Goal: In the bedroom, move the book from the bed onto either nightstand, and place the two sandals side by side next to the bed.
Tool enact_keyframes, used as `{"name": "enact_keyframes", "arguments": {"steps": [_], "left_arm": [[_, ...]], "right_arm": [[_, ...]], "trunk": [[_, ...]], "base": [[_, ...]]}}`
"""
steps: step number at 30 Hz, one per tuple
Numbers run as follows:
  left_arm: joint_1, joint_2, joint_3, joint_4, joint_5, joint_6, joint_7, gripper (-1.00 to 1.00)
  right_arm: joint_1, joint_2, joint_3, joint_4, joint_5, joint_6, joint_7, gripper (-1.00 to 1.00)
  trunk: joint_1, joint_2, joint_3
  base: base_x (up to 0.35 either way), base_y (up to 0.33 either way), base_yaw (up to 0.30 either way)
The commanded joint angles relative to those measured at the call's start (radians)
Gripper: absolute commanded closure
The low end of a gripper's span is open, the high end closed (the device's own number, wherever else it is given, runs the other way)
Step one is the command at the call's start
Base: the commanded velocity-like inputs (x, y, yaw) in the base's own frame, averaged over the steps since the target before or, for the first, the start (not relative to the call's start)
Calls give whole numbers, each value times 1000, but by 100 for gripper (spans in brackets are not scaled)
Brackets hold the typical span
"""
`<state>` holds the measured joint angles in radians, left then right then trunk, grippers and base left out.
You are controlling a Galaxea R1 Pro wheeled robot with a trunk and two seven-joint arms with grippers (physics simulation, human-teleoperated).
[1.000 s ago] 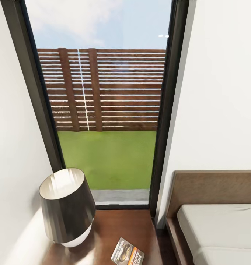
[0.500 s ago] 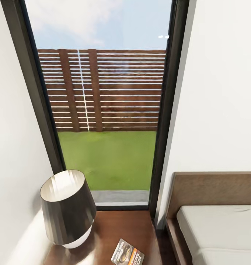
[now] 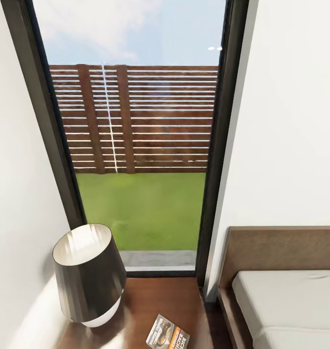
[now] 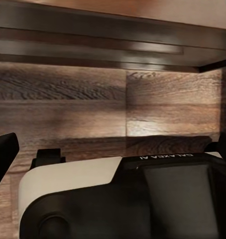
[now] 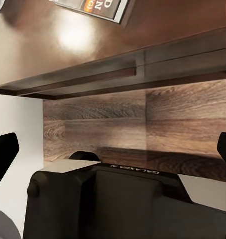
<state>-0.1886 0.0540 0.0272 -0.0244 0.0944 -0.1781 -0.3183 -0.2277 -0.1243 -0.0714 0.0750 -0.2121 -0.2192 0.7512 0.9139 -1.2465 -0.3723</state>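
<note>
Book (image 3: 167, 333) seen lying on nightstand (image 3: 150, 300), bottom centre: that part judged done. Sandals left. Grippers are open.

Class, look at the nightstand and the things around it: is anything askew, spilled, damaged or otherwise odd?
Only small things. The book lies at an angle to the nightstand edges, near its front, and the lamp shade looks tilted rather than upright. Nothing is spilled or broken.

The nightstand (image 3: 160, 300) top is blocked on its wall side by a lamp (image 3: 87, 274); bare wood is left between lamp and bed (image 3: 281, 295), where only the book (image 3: 167, 333) lies flat
</note>
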Motion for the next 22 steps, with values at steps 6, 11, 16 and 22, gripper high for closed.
{"name": "enact_keyframes", "arguments": {"steps": [6,11,16,22], "left_arm": [[-1,-2,2,1,10,0,-7,-100],[-1,-2,2,1,10,0,-7,-100],[-1,-2,2,1,10,0,-7,-100],[-1,-2,2,1,10,0,-7,-100]], "right_arm": [[-2,1,-6,5,0,-5,3,-100],[-2,2,-6,5,0,-5,3,-100],[-2,2,-7,5,0,-6,3,-100],[-2,2,-7,5,0,-6,2,-100]], "trunk": [[0,-1,-1],[0,-1,-1],[0,-1,-1],[0,-1,-1]], "base": [[0,0,0],[0,0,0],[0,0,0],[0,0,0]]}}
